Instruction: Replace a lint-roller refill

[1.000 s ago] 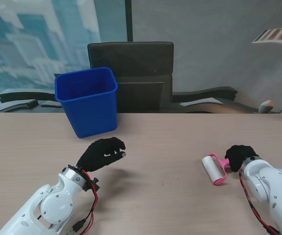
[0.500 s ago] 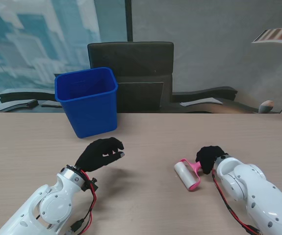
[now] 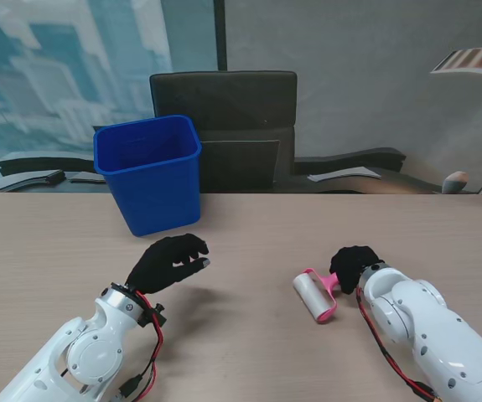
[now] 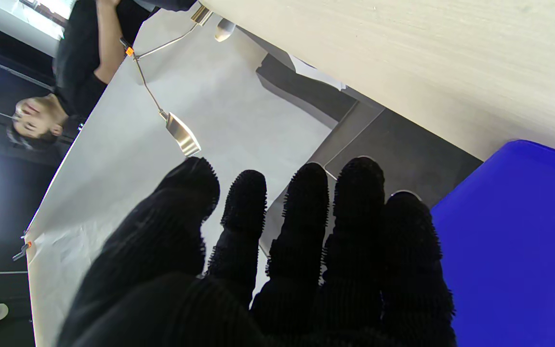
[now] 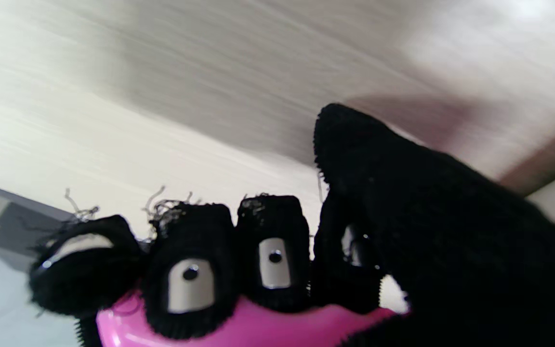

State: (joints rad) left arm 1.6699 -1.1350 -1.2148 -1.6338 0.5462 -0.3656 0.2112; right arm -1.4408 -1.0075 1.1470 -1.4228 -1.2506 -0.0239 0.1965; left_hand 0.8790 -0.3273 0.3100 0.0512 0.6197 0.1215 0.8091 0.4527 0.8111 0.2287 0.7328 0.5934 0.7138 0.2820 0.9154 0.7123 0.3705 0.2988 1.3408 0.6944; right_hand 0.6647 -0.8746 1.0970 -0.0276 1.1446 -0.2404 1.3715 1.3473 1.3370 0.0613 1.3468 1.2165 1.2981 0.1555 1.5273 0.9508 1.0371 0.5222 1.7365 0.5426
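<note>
Table [image 3: 324, 226]: pale wood-grain top spanning the stand's view, carrying all items listed.

Chair [image 3: 224, 126]: black, behind the far edge of the table, centre-left.

Bin [image 3: 150, 172]: blue plastic, upright, open-topped, on the far left part of the table; also fills one side of the left wrist view [image 4: 523, 241].

Left hand [image 3: 170, 262]: black-gloved, raised over the table nearer to me than the bin, fingers [image 4: 306, 212] loosely curled and spread, grasping nothing.

Right hand [image 3: 354, 266]: black-gloved, at the right of centre, fingers [image 5: 186, 270] curled around the pink handle [image 5: 239, 327] and gripping it.

Lint roller [image 3: 318, 296]: white roll in a pink frame, at the table's centre-right, roll end pointing to the left of the right hand, handle end inside that hand. Whether the roll touches the table cannot be told.
</note>
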